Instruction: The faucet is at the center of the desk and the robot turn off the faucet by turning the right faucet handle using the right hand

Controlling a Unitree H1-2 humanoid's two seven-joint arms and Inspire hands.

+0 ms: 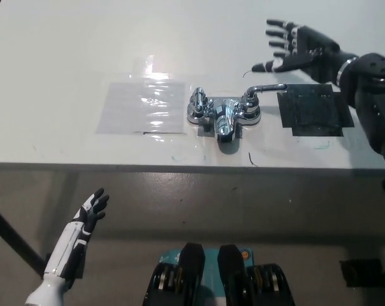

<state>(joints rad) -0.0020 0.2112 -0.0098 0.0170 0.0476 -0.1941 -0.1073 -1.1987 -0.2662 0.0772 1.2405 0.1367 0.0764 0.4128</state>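
The faucet (222,115) is sitting at the middle of the white bench (65,57), its spout pointing toward the near edge. The right faucet handle (264,89) is sticking out sideways toward the robot's right, its lever ending just short of a black taped patch (313,111). On the other side, the left handle (197,102) is standing beside a clear plastic sheet (141,105) that is lying flat on the bench.

The right robot hand (293,48) is hovering above the bench beyond the lever — released, fingers spread wide, grasping nothing. It is near the handle but apart from it, with bare bench showing between the fingertips and the chrome. The left robot hand (90,211) is hanging below the near edge of the bench at the lower left, also released and empty, taking no part.

As for progress, the task looks to be only at the approach. No contact is being made with the handle, and whether water is running cannot be told from this view. What is left is nearly everything — bringing the right robot hand down onto the lever, closing on it or pressing against it, and swinging it round until the faucet is off.
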